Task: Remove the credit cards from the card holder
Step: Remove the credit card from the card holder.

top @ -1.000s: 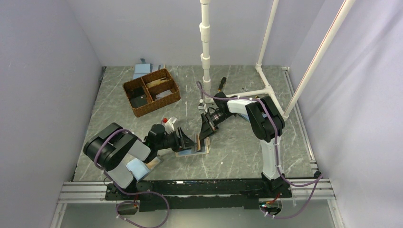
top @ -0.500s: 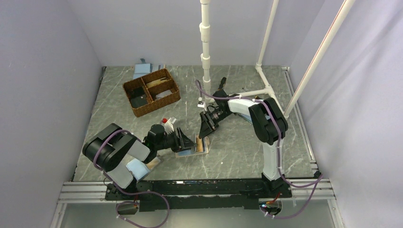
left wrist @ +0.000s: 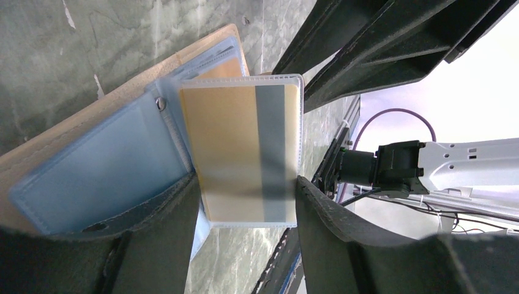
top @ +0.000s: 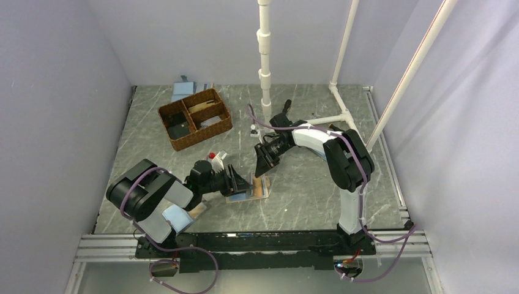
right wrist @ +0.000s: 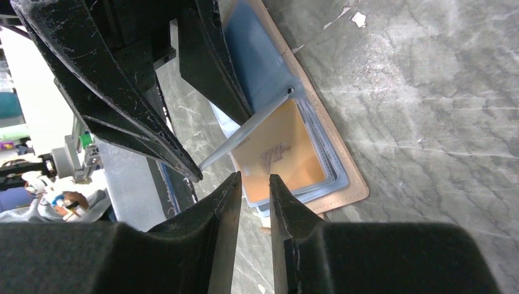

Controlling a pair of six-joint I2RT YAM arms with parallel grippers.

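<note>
Two grippers meet over the card holder, which lies open on the grey marble-look table, just ahead of the L gripper and directly under the R gripper.

L gripper: grasping a clear sleeve of the holder by its 2 side edges, one finger on each side. Sleeve is lifted off the stack at a tilt and hinged at the holder's spine. Inside it is an orange card w/ grey stripe.

R gripper: comes at the holder from the opp. side, tips facing the L gripper's tips, near but apart. Jaws nearly together w/ a slim gap. Tips sit at the edge of a 2nd orange card w/ a logo, lying flat in the sleeve stack below the lifted sleeve. Can't tell if the tips pinch that edge or just hover, so R grip can't be told.

Holder has lt-blue inner panels w/ tan edging round the outside, flat on the table.

Wicker basket w/ compartments sits well away from the L gripper, beyond it and to its left, touching neither arm.
</note>
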